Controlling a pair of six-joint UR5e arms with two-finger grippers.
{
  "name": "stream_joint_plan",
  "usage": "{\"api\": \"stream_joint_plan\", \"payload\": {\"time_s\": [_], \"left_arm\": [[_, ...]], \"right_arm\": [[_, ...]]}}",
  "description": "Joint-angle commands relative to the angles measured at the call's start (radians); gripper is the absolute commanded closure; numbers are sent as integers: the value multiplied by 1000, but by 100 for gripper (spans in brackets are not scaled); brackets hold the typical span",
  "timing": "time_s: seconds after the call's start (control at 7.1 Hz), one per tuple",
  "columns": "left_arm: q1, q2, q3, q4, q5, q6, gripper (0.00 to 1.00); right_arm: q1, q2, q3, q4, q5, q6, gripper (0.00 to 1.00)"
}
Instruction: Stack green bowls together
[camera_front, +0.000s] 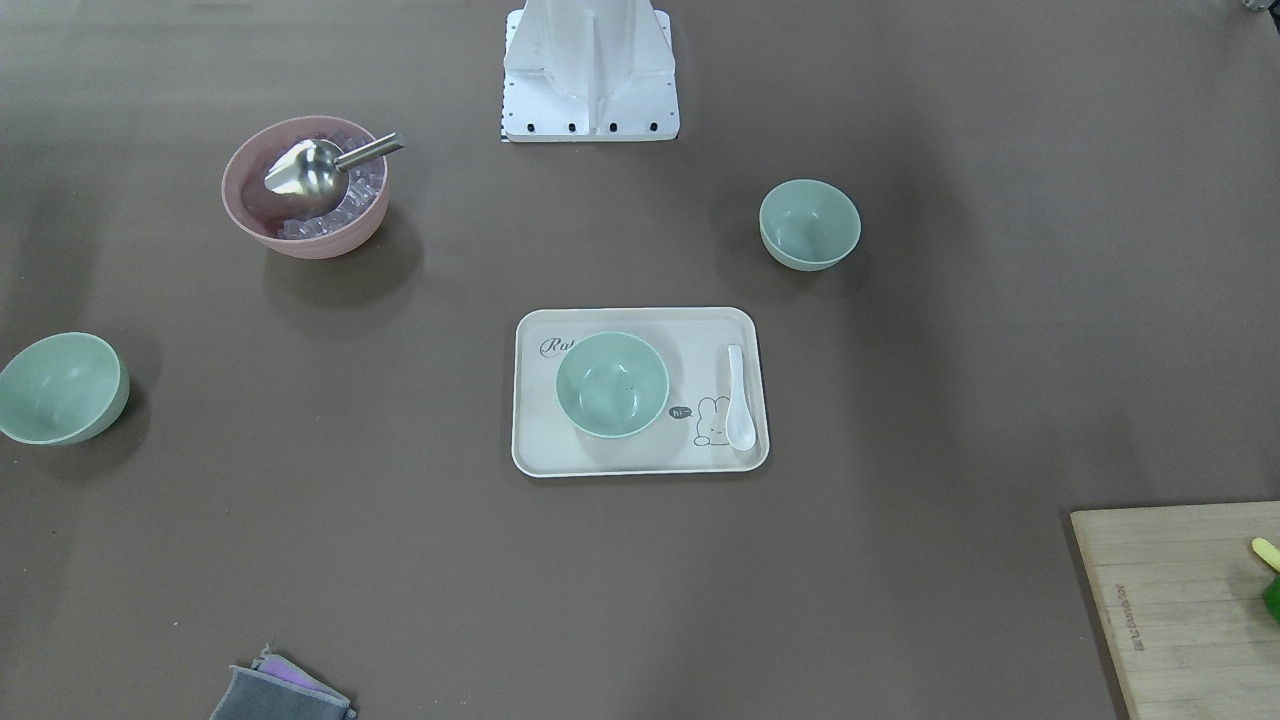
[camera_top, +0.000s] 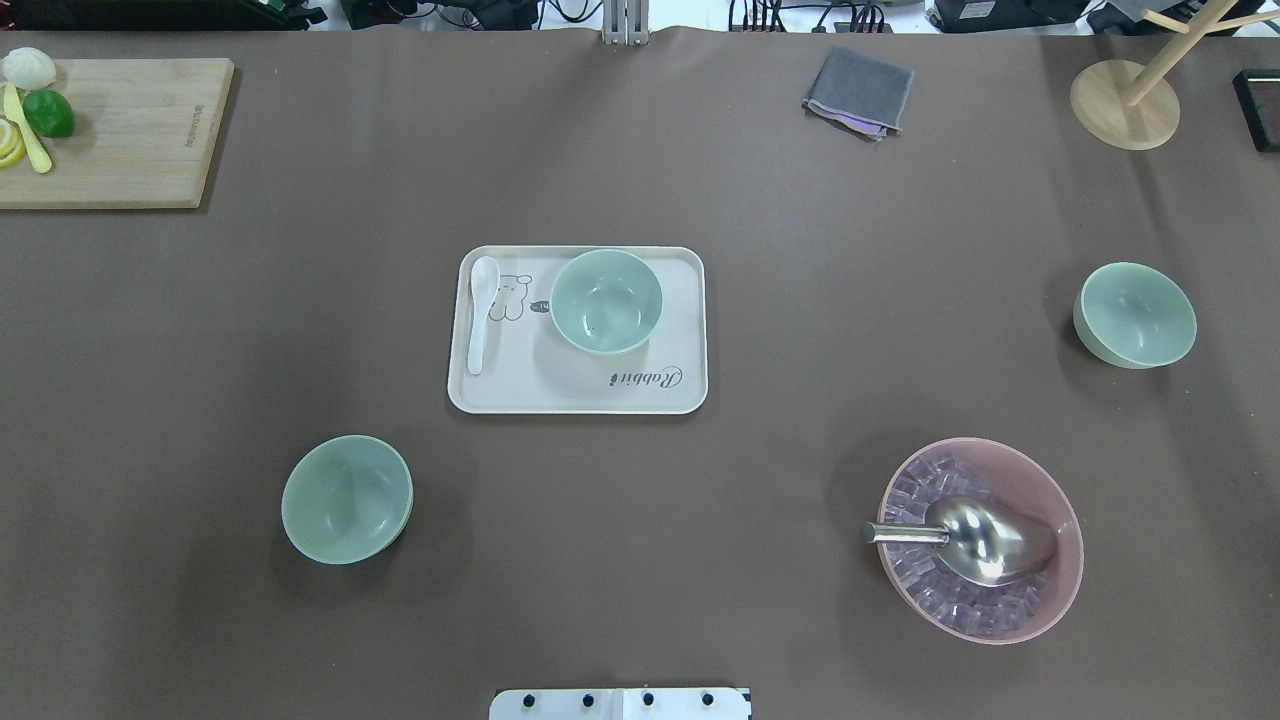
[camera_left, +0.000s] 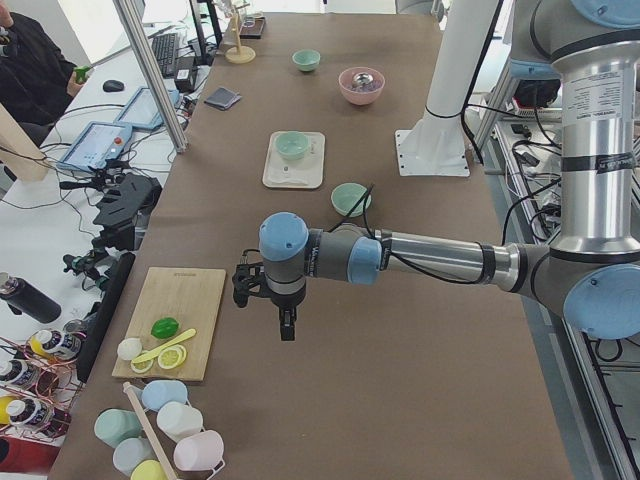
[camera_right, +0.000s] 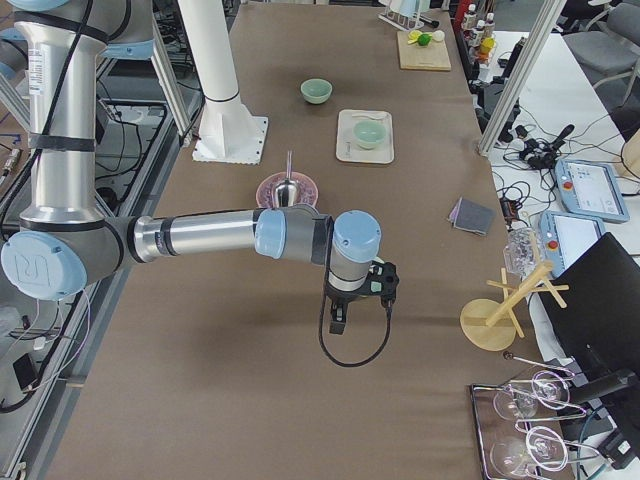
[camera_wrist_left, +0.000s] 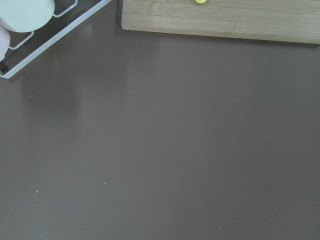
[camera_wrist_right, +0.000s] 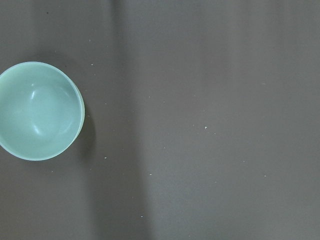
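Note:
Three pale green bowls stand apart and upright. One sits on the cream tray mid-table. One is on the robot's left, near its base. One is at the far right, and also shows at the left edge of the right wrist view. My left gripper hangs over bare table beside the cutting board, far from the bowls. My right gripper hangs past the pink bowl near the table's right end. Both show only in side views, so I cannot tell whether they are open or shut.
A pink bowl with ice cubes and a metal scoop stands front right. A white spoon lies on the tray. A cutting board with fruit is far left, with a grey cloth and a wooden stand at the back.

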Motion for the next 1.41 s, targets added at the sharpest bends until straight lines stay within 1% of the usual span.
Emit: {"api": "stream_joint_plan", "payload": {"time_s": [0.0,0.28,0.99,1.27], "left_arm": [[0,-1,13,-1,0,4,2],[0,-3,11,-1,0,4,2],[0,-1,14,0,0,4,2],[0,-18,19,0,2,1,2]], "right_arm": [[0,1,4,0,0,0,0],[0,1,19,0,0,1,0],[-2,1,19,0,2,1,0],[-2,11,21,0,12,1,0]]}}
